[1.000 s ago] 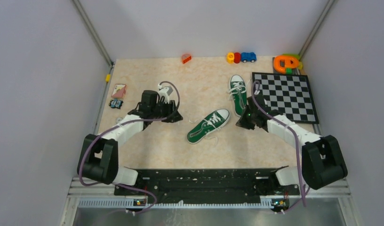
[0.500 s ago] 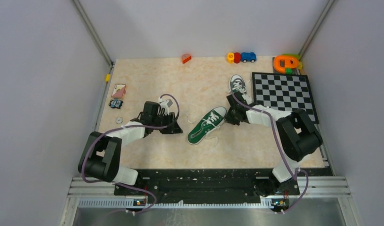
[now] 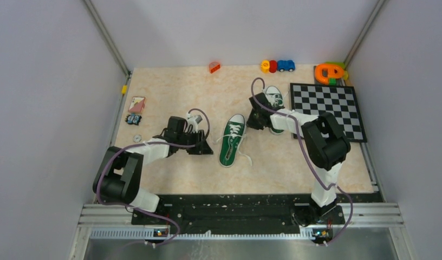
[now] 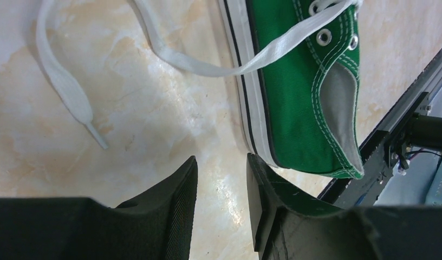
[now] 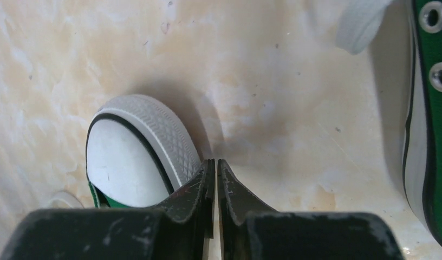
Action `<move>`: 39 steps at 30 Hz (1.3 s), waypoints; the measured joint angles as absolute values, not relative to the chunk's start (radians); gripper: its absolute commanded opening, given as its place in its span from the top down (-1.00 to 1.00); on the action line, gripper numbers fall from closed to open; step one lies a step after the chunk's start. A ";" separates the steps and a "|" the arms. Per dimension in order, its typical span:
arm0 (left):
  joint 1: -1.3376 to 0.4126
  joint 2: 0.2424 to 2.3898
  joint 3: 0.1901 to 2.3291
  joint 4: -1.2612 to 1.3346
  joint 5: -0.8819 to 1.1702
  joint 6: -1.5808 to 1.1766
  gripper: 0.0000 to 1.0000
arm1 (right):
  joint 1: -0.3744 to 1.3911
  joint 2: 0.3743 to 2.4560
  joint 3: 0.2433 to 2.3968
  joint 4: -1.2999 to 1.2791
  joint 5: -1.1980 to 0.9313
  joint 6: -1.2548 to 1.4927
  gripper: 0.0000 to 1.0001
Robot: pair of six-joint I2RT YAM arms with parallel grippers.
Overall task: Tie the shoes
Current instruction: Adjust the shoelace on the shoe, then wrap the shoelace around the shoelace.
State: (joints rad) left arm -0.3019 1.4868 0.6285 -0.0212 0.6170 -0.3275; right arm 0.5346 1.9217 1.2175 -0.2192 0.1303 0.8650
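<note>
Two green shoes with white soles and loose white laces lie mid-table. The near shoe (image 3: 232,141) points away from me; its heel side (image 4: 300,86) fills the left wrist view and a lace (image 4: 62,97) trails beside it. My left gripper (image 3: 207,148) (image 4: 221,162) stands open on bare table, its right finger just short of the sole near the heel. My right gripper (image 3: 250,120) (image 5: 215,162) is shut on nothing, its left finger touching the near shoe's white toe cap (image 5: 127,157). The far shoe (image 3: 273,97) (image 5: 430,108) lies behind the right arm, partly hidden.
A chessboard (image 3: 327,108) lies at the right. Toy cars (image 3: 278,66), an orange toy (image 3: 330,71) and a red block (image 3: 214,67) line the far edge. A card (image 3: 136,104) and small bits (image 3: 134,119) sit at the left edge.
My right arm swung left and away with its jaws shut, and the near shoe turned from a diagonal to pointing almost straight away. The left gripper shifted slightly nearer.
</note>
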 measured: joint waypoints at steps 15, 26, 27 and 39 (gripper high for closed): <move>-0.309 1.368 0.724 -0.007 0.559 0.002 -0.65 | 0.534 1.635 1.206 -0.249 -0.065 0.485 0.45; -0.312 1.614 1.056 -0.279 0.607 0.540 -0.52 | 0.534 1.459 1.094 -0.311 -0.120 0.456 0.46; -0.315 1.634 1.085 -0.319 0.605 0.583 -0.51 | 0.534 1.449 1.093 -0.318 -0.122 0.453 0.46; -0.402 1.847 1.264 -0.636 0.574 0.863 -0.25 | 0.534 1.391 1.068 -0.354 -0.147 0.456 0.46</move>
